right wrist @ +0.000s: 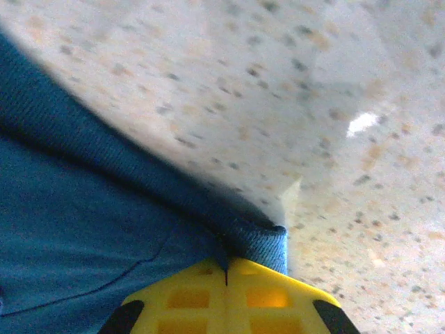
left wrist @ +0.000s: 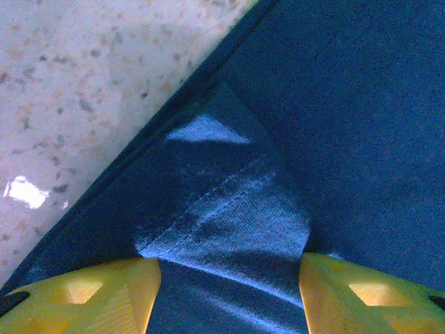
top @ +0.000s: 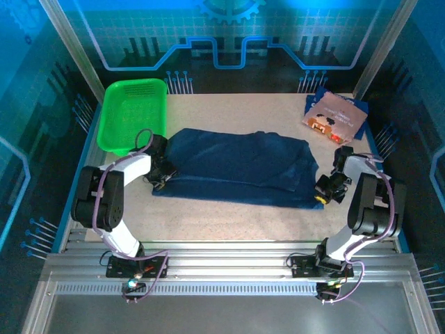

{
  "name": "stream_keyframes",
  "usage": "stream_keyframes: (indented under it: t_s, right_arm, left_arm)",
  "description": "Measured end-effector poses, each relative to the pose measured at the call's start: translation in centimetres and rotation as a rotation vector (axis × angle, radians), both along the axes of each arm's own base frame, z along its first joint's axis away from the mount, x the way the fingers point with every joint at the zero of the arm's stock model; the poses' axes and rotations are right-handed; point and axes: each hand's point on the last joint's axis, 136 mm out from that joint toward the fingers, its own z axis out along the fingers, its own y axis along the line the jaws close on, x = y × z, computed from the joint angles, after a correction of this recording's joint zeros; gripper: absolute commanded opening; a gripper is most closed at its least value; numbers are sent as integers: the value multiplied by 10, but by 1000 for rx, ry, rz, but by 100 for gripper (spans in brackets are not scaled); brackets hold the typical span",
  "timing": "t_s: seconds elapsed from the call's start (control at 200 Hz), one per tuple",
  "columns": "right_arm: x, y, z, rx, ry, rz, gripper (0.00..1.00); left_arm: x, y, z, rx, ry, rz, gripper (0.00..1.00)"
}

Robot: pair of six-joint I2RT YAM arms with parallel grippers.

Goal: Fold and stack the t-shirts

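Right end effector (right wrist: pixel 226 277) clamped, t-shirt (right wrist: pixel 90 229) hem pinched

Speckled table (top: pixel 229 219) with 1 spread navy t-shirt (top: pixel 243 163), 2 folded printed t-shirts (top: pixel 336 115), 1 green basket (top: pixel 109 122)

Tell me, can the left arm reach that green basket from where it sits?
Probably yes: the green basket stands just beyond the left gripper, with nothing between. Its open jaws straddle the t-shirt.
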Motion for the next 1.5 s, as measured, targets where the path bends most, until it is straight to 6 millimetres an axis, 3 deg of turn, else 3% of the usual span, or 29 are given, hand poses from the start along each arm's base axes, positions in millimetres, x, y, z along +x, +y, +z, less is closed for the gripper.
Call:
stream_keyframes:
  t_s: [0.185, 0.235, 0.295, 0.4, 0.51, 0.635, 0.745, 0.875, 1.146, 1.326, 1.496]
  right_arm:
    - [-3, -12, 6, -29, -13, -41, 37]
    - [-2, -13, 13, -37, -34, -48, 47]
    - [0, -9, 25, -45, -75, -29, 51]
    - [15, 11, 56, -30, -191, 48, 55]
    - [36, 61, 86, 39, -318, 238, 56]
    - [43, 114, 87, 87, -323, 468, 54]
    - [39, 134, 55, 105, -209, 554, 50]
    - [33, 136, 26, 99, -102, 561, 48]
    - [38, 129, 9, 42, -46, 548, 42]
    - [46, 128, 5, 22, -36, 545, 15]
    - [60, 131, 15, 3, -70, 549, 4]
  left_arm:
    - [-9, -3, 6, -8, -18, -27, 72]
    - [-9, -8, 12, -18, -30, -39, 74]
    - [-8, -17, 23, -32, -56, -65, 76]
    - [3, -41, 56, -72, -142, -127, 79]
    - [19, -70, 101, -130, -271, -199, 80]
    - [27, -102, 142, -171, -405, -311, 81]
    - [24, -123, 161, -176, -471, -410, 81]
    - [19, -133, 168, -177, -500, -474, 81]
    - [8, -127, 177, -163, -537, -492, 81]
    - [4, -121, 171, -135, -526, -479, 81]
    - [3, -117, 167, -113, -512, -475, 81]
